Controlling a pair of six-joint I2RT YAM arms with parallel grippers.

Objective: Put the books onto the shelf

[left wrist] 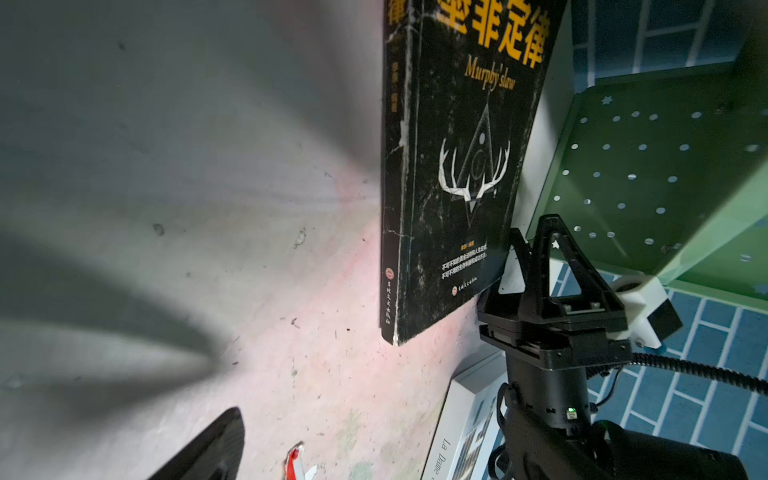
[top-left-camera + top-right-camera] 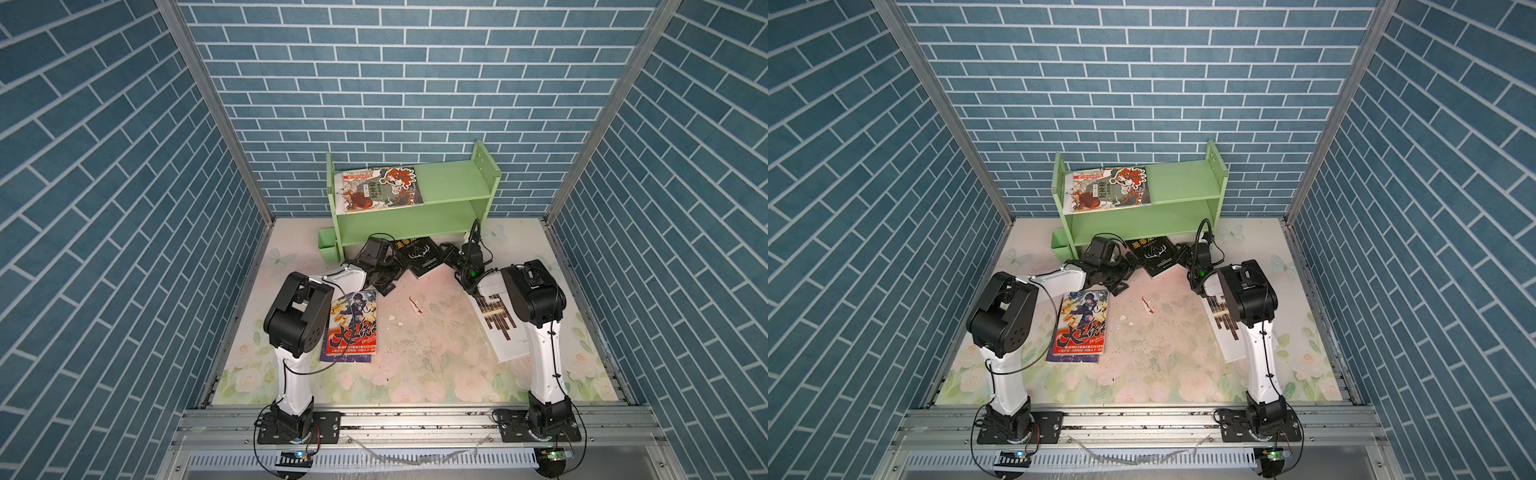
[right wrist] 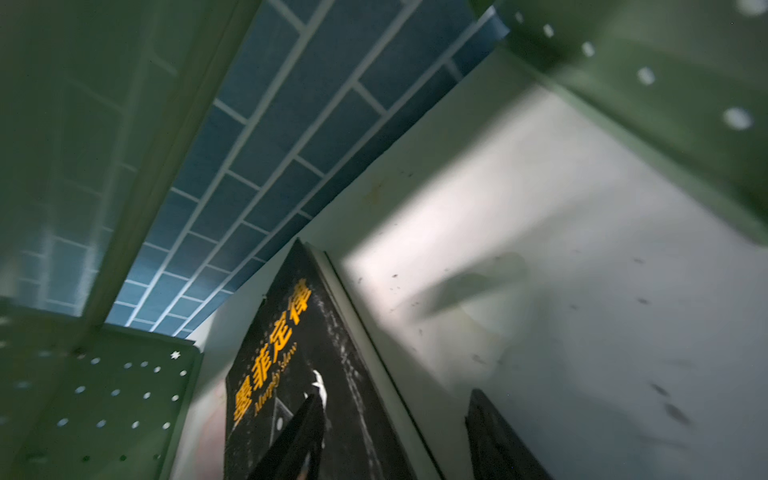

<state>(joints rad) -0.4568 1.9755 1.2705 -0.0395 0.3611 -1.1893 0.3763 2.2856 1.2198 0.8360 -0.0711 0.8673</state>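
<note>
My two grippers, left (image 2: 384, 277) and right (image 2: 451, 259), flank a black book (image 2: 419, 255) lying before the green shelf (image 2: 449, 195), whose top tier bears an illustrated book (image 2: 380, 189); three more books (image 2: 353, 328) lie on the table (image 2: 419, 353).

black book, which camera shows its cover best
The left wrist view: the black book stands in the upper middle of the frame, with gold title, antlers and worn spine sharp. The right wrist view shows only a steeply slanted part of the cover, its gold title legible. In both top views it is small and partly hidden by the arms.
</note>
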